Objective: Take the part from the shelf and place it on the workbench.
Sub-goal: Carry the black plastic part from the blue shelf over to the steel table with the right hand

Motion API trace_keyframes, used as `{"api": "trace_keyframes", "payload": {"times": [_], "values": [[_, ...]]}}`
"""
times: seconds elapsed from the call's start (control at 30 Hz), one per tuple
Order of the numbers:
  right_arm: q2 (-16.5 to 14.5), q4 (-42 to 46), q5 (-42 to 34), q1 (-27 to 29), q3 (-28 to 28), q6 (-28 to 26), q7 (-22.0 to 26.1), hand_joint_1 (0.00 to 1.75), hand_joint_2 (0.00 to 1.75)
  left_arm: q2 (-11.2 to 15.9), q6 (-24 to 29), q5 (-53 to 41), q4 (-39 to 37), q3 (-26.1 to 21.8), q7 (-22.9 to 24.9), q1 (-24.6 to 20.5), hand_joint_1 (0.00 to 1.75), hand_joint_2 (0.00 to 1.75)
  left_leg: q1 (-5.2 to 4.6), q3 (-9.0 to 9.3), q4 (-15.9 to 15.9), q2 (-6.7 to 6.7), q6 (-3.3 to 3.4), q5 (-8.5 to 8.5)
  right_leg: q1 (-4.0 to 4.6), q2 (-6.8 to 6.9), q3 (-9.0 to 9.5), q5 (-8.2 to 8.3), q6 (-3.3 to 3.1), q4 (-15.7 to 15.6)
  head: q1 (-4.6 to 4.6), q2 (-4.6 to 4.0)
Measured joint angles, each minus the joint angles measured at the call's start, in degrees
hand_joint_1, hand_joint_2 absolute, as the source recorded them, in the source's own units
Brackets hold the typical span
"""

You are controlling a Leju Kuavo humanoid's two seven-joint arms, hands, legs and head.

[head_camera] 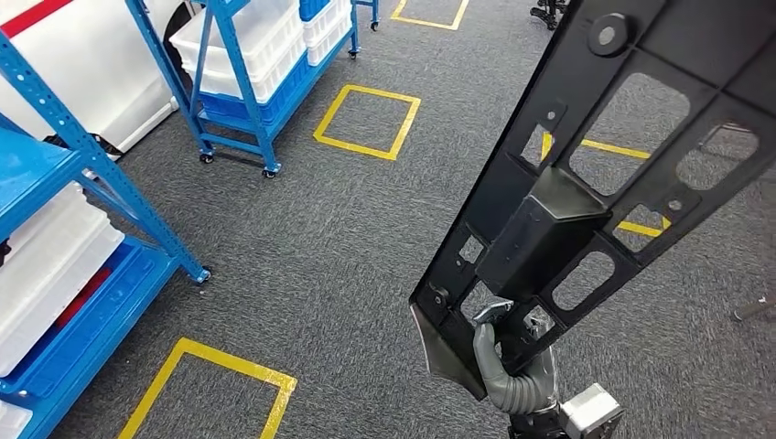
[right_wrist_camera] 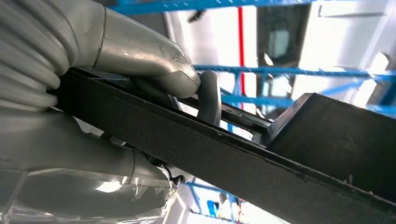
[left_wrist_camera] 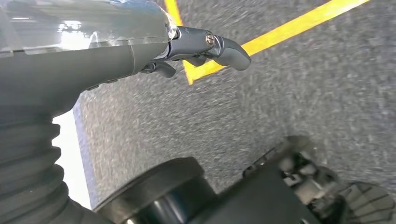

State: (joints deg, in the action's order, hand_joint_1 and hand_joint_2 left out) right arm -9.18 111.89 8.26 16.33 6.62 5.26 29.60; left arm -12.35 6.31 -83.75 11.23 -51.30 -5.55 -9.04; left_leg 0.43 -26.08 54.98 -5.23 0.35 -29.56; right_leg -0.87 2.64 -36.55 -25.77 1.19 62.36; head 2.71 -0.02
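Part: we see the black part held up over grey carpet, tilted, nearest us.
Right hand: our right hand clamps its lower end.
Left hand: our left hand hangs above carpet, fingers open, holding nothing.
Room: open carpet with yellow squares.
Shelves: blue shelves along the left carry white bins.

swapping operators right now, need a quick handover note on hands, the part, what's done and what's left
Right hand: grips the black part at its lower end, holding it up over the grey carpet.
Left hand: hangs over the carpet near a yellow floor line, holding nothing; fingers are open.
Blue shelves with white bins stand to the left.
Done: part is off the shelf and in hand.
Left: reach the workbench and set the part on it.
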Motion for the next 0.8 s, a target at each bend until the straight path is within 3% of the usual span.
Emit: {"api": "trace_keyframes", "payload": {"times": [0.07, 0.13, 0.17, 0.23, 0.3, 0.33, 0.37, 0.4, 0.43, 0.5, 0.53, 0.6, 0.67, 0.73, 0.8], "values": [[0.2, -0.5, -1.3, -0.6, 0.2, 1.1, 0.9, 1.75, 1.75, 0.2, 0.5, 0.6, 0.0, 0.0, 0.2, -0.3, 0.00, 1.75, -0.27, 0.07, 0.3, -1.04, -0.63, -0.59, 0.35, 1.15, 1.80, 0.40, -0.98, -3.6, 0.01, -0.01], [0.3, -1.6, -1.9, -1.3, 0.4, 2.4, 1.7, 1.75, 1.75, 0.5, 1.4, 1.7, 0.1, -0.1, 0.4, -0.4, 0.00, 1.75, -0.31, 0.35, 0.3, -1.99, -1.28, -0.91, 0.64, -0.03, 1.69, 0.27, -1.99, -3.6, 0.01, -0.01], [0.3, -2.2, -2.1, -1.7, 0.4, 3.0, 1.9, 1.75, 1.75, 0.7, 1.9, 2.4, 0.1, -0.2, 0.4, -0.5, 0.00, 1.75, -0.16, 0.49, 0.5, -1.63, -1.63, -1.24, 0.65, -0.65, 1.69, 0.31, -2.33, -3.7, 0.02, -0.01], [0.3, -3.7, -2.1, -3.0, 0.5, 4.2, 2.0, 1.75, 1.75, 1.1, 2.7, 3.9, 0.1, -0.8, 0.2, -0.4, 0.00, 1.75, 0.11, -0.66, 3.6, 1.09, -2.11, -3.39, 0.50, -1.90, 1.74, 0.49, -3.04, -4.0, 0.02, 0.00], [0.3, -5.4, -1.9, -4.5, 0.7, 5.0, 2.1, 1.75, 1.75, 1.5, 2.8, 4.5, 0.1, -1.5, 0.2, 0.2, 0.00, 1.75, 0.20, -4.60, 11.4, 4.03, -2.16, -7.07, 0.57, -3.27, 1.70, 0.57, -3.50, -4.0, 0.02, 0.00], [0.3, -6.2, -1.9, -5.0, 0.8, 5.3, 2.2, 1.75, 1.75, 1.7, 2.7, 4.7, 0.1, -1.8, 0.3, 0.6, 0.00, 1.75, 0.18, -6.82, 15.5, 4.51, -2.11, -8.38, 0.68, -4.05, 1.69, 0.58, -3.63, -4.0, 0.02, 0.00], [0.3, -6.8, -1.9, -5.3, 0.8, 5.4, 2.2, 1.75, 1.75, 1.8, 2.6, 4.9, 0.1, -2.1, 0.4, 0.8, 0.00, 1.75, 0.15, -8.36, 17.9, 4.68, -2.01, -8.59, 0.80, -4.82, 1.72, 0.57, -3.67, -4.0, 0.02, 0.00], [0.3, -7.3, -1.8, -5.5, 0.8, 5.5, 2.2, 1.75, 1.75, 1.8, 2.5, 5.1, 0.1, -2.3, 0.5, 1.0, 0.00, 1.75, 0.13, -8.87, 18.1, 4.76, -1.81, -7.57, 0.92, -5.57, 1.78, 0.56, -3.69, -3.9, 0.02, 0.00], [0.3, -7.9, -1.8, -5.8, 0.8, 5.6, 2.2, 1.75, 1.75, 1.8, 2.5, 5.2, 0.1, -2.6, 0.6, 1.1, 0.00, 1.75, 0.11, -8.31, 15.9, 4.98, -1.53, -5.46, 1.02, -6.33, 1.88, 0.55, -3.69, -3.9, 0.02, 0.00], [0.3, -8.7, -1.8, -6.3, 0.9, 5.7, 2.2, 1.75, 1.75, 1.9, 2.4, 5.7, 0.1, -3.0, 0.6, 1.5, 0.00, 1.75, 0.04, -5.58, 8.2, 7.36, -0.70, -0.63, 1.13, -7.82, 2.01, 0.58, -3.60, -3.8, 0.02, 0.00], [0.3, -9.2, -1.9, -6.7, 0.9, 5.8, 2.3, 1.75, 1.75, 1.9, 2.4, 6.0, 0.1, -3.3, 0.6, 1.7, 0.00, 1.75, 0.02, -4.46, 4.9, 8.75, -0.39, 0.75, 1.07, -8.51, 1.90, 0.65, -3.42, -3.7, 0.02, 0.00], [0.2, -10.2, -1.9, -7.3, 0.9, 6.2, 2.6, 1.75, 1.75, 1.9, 2.3, 6.6, 0.1, -3.9, 0.5, 1.9, 0.00, 1.75, -0.18, -3.67, 2.3, 10.11, -0.10, 1.21, 0.74, -9.75, 1.42, 1.00, -2.75, -3.8, 0.01, 0.00], [0.1, -11.0, -1.9, -7.7, 0.9, 6.6, 2.8, 1.75, 1.75, 1.8, 2.3, 6.9, 0.1, -4.3, 0.4, 1.9, 0.00, 1.75, -0.21, -3.27, 1.4, 8.81, 0.17, 1.64, 0.54, -10.51, 1.09, 1.34, -1.95, -3.9, 0.01, 0.00], [0.0, -11.6, -1.8, -8.3, 0.9, 7.0, 3.0, 1.75, 1.75, 1.6, 2.3, 7.2, 0.1, -4.6, 0.3, 2.1, 0.00, 1.75, -0.02, -2.74, 0.2, 7.22, 0.69, 2.40, 0.80, -8.07, 0.02, -0.06, -1.43, -2.0, 0.01, 0.00], [0.0, -12.3, -1.5, -9.0, 0.9, 7.6, 3.2, 1.75, 1.75, 1.6, 2.5, 7.6, 0.1, -5.0, 0.2, 2.4, 0.00, 1.75, -0.12, -2.57, -0.4, 5.46, 1.03, 2.70, 0.75, -4.49, -2.96, -3.54, -1.02, 4.2, 0.01, 0.00]]}}
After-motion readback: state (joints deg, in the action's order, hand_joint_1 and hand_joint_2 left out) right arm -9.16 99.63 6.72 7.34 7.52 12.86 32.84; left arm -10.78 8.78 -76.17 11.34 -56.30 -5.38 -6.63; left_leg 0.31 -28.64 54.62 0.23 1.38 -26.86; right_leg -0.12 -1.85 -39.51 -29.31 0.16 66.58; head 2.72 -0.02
